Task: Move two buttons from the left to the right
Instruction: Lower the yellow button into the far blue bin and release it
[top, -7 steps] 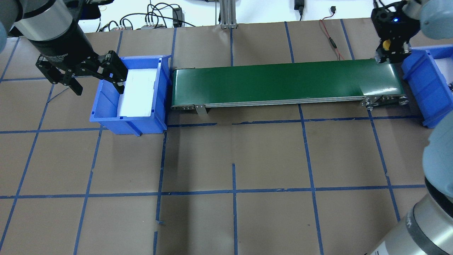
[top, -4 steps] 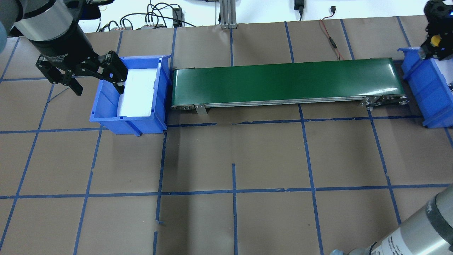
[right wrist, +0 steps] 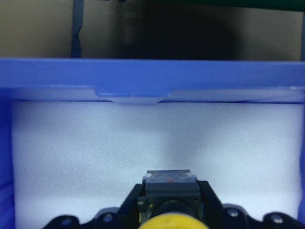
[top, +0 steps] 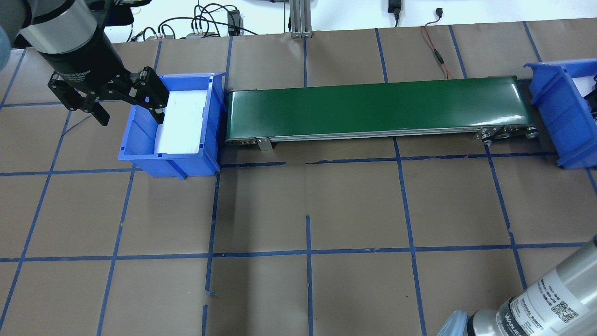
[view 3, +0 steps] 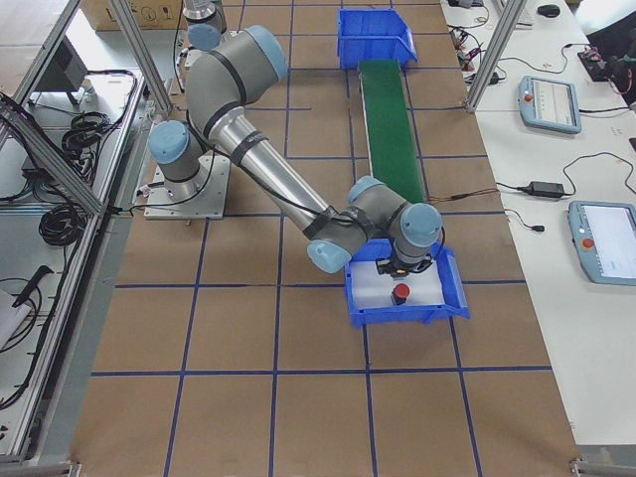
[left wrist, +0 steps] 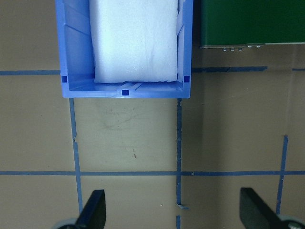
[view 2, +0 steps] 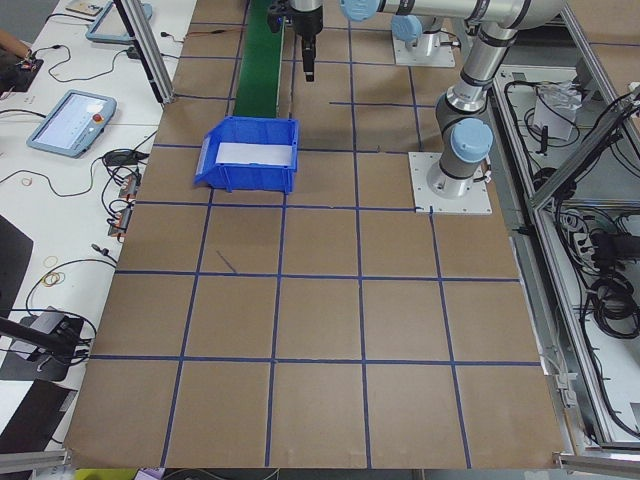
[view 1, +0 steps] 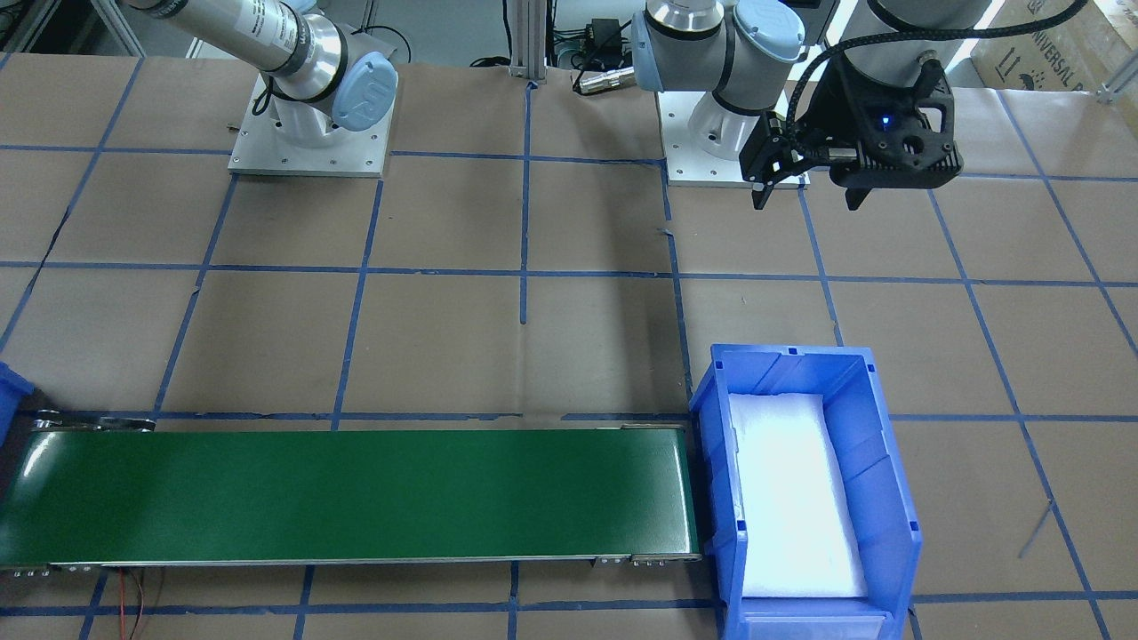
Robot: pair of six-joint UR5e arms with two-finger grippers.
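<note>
Fingers point(right wrist: 209, 202) of the right gripper point(right wrist: 169, 198) pinch the yellow button point(right wrist: 174, 223) by its grey body, above the white foam point(right wrist: 95, 157) inside the right bin point(right wrist: 143, 74). Seen from the right end, the red button point(view 3: 400, 292) stands on that foam at the gripper's 6 o'clock. The left gripper point(top: 128, 114) hangs with its fingers point(left wrist: 93, 210) spread wide. The left bin point(top: 154, 163) is at its 3 o'clock in the overhead view, and the green belt point(top: 373, 107) lies beyond.

A conveyor point(top: 373, 109) is set on the bench point(top: 354, 210) between the left bin point(top: 196, 158) and the right bin point(top: 552, 105), one button point(view 3: 399, 293) is placed in the right bin, and the second button point(right wrist: 174, 222) is held over that bin in the right claw point(right wrist: 170, 205).
</note>
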